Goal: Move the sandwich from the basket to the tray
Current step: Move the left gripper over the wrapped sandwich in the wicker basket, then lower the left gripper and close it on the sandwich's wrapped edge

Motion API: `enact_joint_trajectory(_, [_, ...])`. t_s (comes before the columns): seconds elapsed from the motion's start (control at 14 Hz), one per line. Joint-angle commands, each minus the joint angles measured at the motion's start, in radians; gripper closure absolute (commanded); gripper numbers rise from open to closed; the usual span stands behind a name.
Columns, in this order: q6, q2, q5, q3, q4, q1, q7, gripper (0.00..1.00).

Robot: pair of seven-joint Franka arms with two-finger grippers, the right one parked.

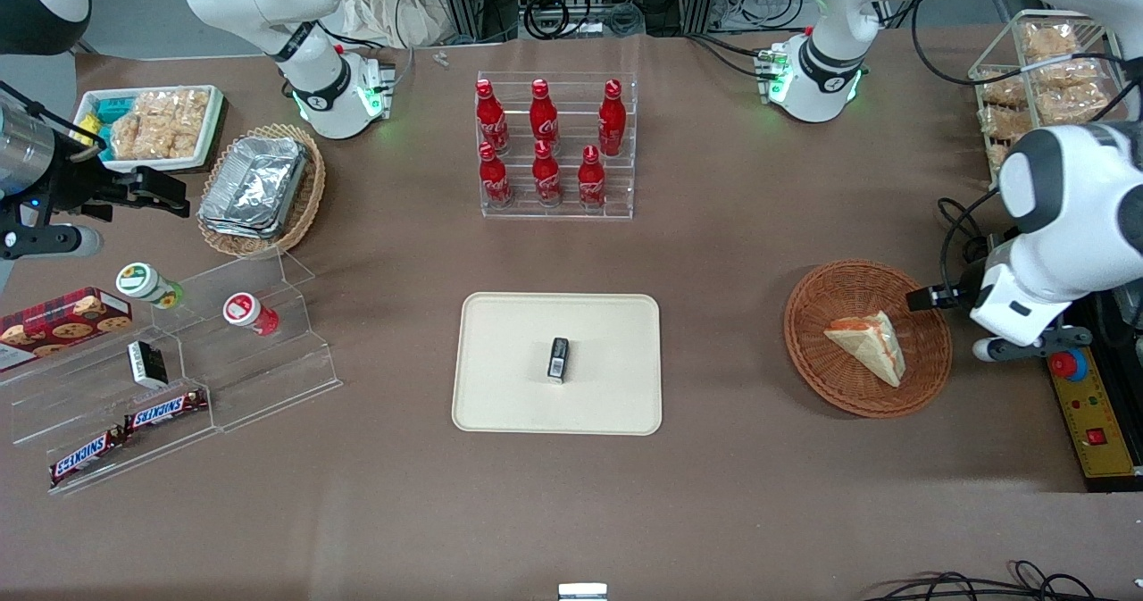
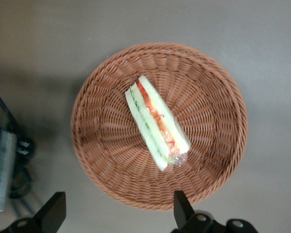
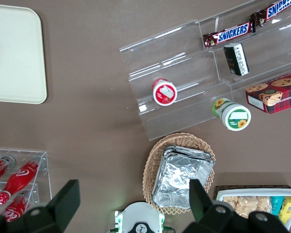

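The sandwich (image 1: 868, 344), a pale wedge with orange-red and green filling, lies in the round reddish-brown basket (image 1: 830, 387) toward the working arm's end of the table. In the left wrist view the sandwich (image 2: 156, 122) rests near the middle of the basket (image 2: 102, 160). My gripper (image 2: 117, 213) hangs open above the basket's rim, clear of the sandwich, holding nothing. From the front the gripper (image 1: 929, 298) sits over the basket's edge nearest the working arm. The cream tray (image 1: 500, 387) lies at the table's middle with a small black packet (image 1: 558, 358) on it.
A clear rack of red cola bottles (image 1: 554, 150) stands farther from the front camera than the tray. A control box with a red button (image 1: 1067, 364) sits beside the basket. A tan wicker basket of foil containers (image 1: 259, 186) and an acrylic snack stand (image 1: 179, 378) lie toward the parked arm's end.
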Motion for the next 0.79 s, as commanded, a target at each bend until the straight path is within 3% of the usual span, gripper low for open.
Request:
enact_joint_trajectory(0.0, [0.055,-0.011,0.005,-0.002,-0.06,-0.009,-0.224,0.0])
enact_joint_trajectory(0.71, [0.342,0.101,-0.053,-0.005,-0.157,-0.023,-0.464,0.0])
